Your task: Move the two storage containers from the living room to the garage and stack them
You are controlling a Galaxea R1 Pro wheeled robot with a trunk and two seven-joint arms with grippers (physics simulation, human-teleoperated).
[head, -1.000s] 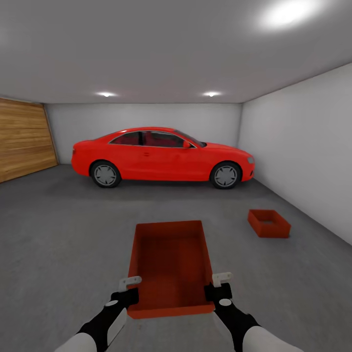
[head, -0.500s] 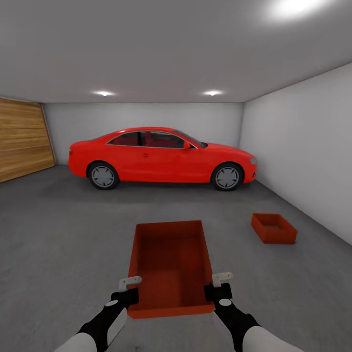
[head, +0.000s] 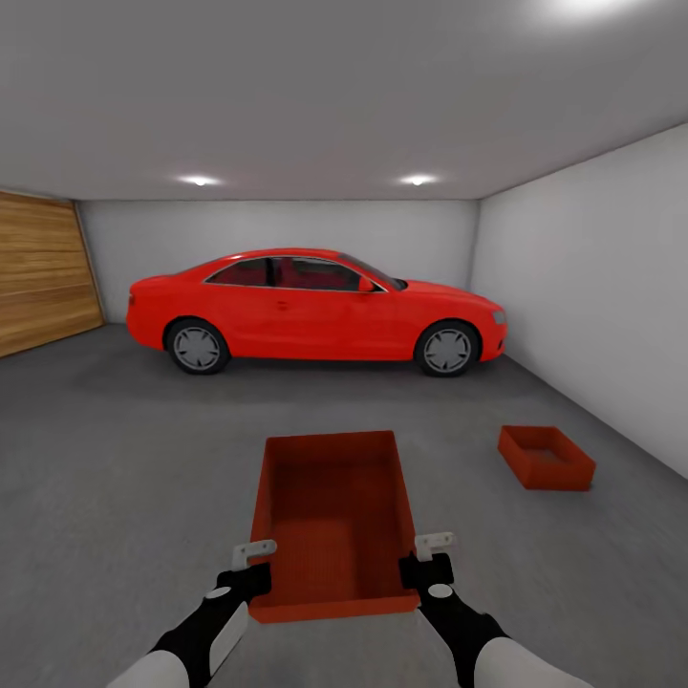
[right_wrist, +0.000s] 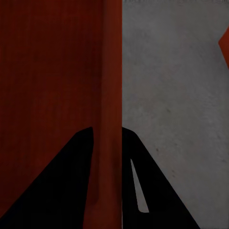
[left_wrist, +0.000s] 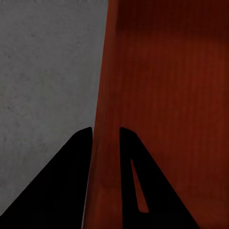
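I am in the garage, carrying one orange-red storage container (head: pixel 333 521) in front of me, lifted above the dark concrete floor (head: pixel 124 478). My left gripper (head: pixel 250 566) is shut on its left wall (left_wrist: pixel 106 143), one finger on each side. On the opposite wall (right_wrist: pixel 110 143) my right gripper (head: pixel 430 560) is clamped the same way. The second storage container (head: pixel 546 458) sits on the floor ahead and to the right, near the white wall. A corner of it (right_wrist: pixel 224 43) shows in the right wrist view.
A red coupe car (head: pixel 315 311) is parked across the far side. A wooden-plank garage door (head: pixel 43 277) fills the left wall. The white side wall (head: pixel 592 306) runs close along the right. Open concrete lies between me and the car.
The whole view has shifted: the car has grown slightly and the floor container has slid right and nearer, so I have rolled forward. The held container keeps its place between the grippers.
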